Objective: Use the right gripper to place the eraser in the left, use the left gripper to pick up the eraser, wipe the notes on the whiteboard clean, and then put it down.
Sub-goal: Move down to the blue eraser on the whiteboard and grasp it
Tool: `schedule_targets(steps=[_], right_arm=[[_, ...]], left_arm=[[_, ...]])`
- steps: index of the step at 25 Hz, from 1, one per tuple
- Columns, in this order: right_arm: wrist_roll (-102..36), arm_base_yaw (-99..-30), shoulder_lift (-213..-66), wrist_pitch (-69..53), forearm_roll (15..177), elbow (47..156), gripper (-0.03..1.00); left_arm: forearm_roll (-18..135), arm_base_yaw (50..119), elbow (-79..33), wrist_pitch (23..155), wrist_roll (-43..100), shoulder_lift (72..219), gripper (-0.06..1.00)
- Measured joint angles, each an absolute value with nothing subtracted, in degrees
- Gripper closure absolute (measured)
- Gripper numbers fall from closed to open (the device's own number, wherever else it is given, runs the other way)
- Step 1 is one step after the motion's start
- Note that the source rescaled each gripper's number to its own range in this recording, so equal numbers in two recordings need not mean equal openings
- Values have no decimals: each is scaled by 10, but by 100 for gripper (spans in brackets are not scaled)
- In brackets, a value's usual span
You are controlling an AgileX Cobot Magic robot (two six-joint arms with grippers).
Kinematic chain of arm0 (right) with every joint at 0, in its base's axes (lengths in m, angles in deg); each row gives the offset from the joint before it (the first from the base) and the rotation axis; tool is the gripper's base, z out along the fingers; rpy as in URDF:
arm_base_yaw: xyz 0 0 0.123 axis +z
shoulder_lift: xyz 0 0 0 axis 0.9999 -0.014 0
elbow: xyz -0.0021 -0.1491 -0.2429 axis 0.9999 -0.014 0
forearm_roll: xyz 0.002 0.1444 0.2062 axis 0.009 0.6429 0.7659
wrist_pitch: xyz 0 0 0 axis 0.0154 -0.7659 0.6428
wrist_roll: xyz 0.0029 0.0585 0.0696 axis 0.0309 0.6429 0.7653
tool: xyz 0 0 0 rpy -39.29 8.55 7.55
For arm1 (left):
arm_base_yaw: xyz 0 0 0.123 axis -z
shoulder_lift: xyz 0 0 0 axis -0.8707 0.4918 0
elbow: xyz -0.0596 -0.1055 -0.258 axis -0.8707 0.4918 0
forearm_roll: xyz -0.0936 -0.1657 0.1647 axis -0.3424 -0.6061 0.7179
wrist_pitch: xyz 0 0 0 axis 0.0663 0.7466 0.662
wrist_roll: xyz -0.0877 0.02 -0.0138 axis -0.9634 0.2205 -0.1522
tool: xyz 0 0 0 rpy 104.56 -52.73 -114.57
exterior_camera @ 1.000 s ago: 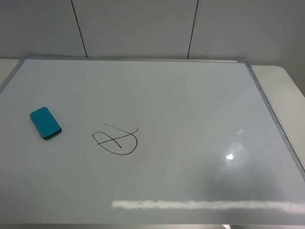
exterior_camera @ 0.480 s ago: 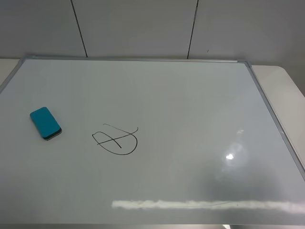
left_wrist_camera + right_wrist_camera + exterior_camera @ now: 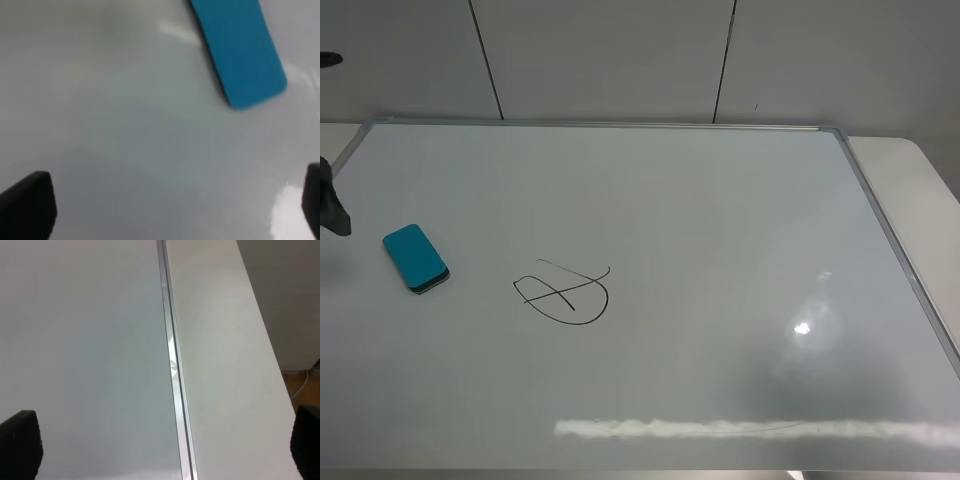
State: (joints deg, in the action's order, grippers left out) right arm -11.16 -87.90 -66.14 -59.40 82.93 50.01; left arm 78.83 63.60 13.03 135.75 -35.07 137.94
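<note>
A teal eraser (image 3: 416,258) lies flat on the left part of the whiteboard (image 3: 720,220). A black scribble of notes (image 3: 563,292) sits to its right. My left gripper (image 3: 334,208) shows at the far left edge, just left of the eraser and above the board. In the left wrist view the eraser (image 3: 237,50) lies ahead of the left gripper (image 3: 167,210), whose fingertips (image 3: 25,205) stand wide apart and empty. My right gripper (image 3: 162,450) is open and empty over the board's right frame (image 3: 172,365). It is out of the exterior high view.
The whiteboard's metal frame (image 3: 880,230) runs along the right side. The white table (image 3: 915,185) shows beyond it. A grey panelled wall (image 3: 620,60) stands behind the board. Light glare (image 3: 805,325) lies on the board's lower right.
My left gripper has come into the exterior high view at the far left edge, near the eraser. The eraser and the notes have not moved.
</note>
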Motion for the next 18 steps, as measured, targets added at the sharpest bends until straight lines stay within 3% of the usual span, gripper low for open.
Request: schedule_targets(steps=[7, 18], right_arm=[[-112, -879, -661, -594, 829, 500, -3], [-112, -879, -661, -594, 829, 500, -3]], left_arm=[[767, 636, 129, 1215, -417, 1519, -6], [823, 653, 29, 1274, -509, 1633, -6]])
